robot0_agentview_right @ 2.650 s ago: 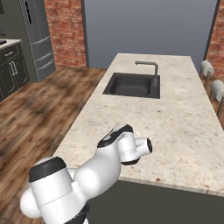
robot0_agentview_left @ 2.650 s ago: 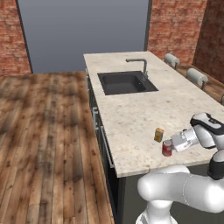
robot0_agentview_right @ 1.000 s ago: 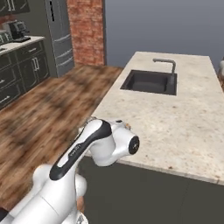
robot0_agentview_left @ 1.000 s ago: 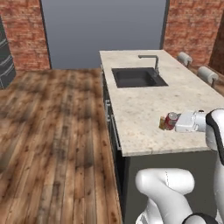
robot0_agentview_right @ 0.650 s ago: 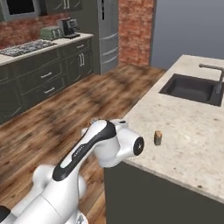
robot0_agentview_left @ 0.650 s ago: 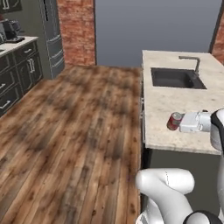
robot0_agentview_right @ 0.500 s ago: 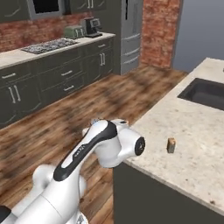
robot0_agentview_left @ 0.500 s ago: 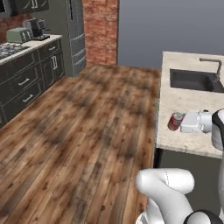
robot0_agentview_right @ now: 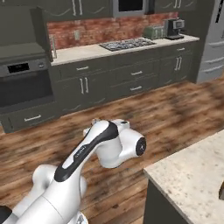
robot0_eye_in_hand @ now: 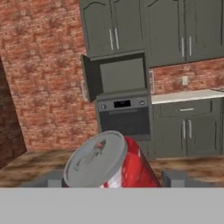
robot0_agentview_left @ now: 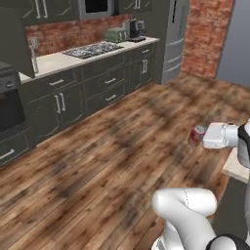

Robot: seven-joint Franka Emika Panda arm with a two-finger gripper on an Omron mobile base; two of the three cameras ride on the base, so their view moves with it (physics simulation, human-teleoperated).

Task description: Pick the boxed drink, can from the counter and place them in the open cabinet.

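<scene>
Ahead of the gripper (robot0_eye_in_hand: 111,175), past the can (robot0_eye_in_hand: 111,164) between its fingers, open air reaches the open cabinet (robot0_eye_in_hand: 120,76), its door swung aside; the oven (robot0_eye_in_hand: 124,116) sits below, wood floor (robot0_agentview_left: 112,146) lies clear beneath

beige counter (robot0_agentview_right: 192,170) corner; dark object (robot0_agentview_right: 222,191) at edge.
</scene>
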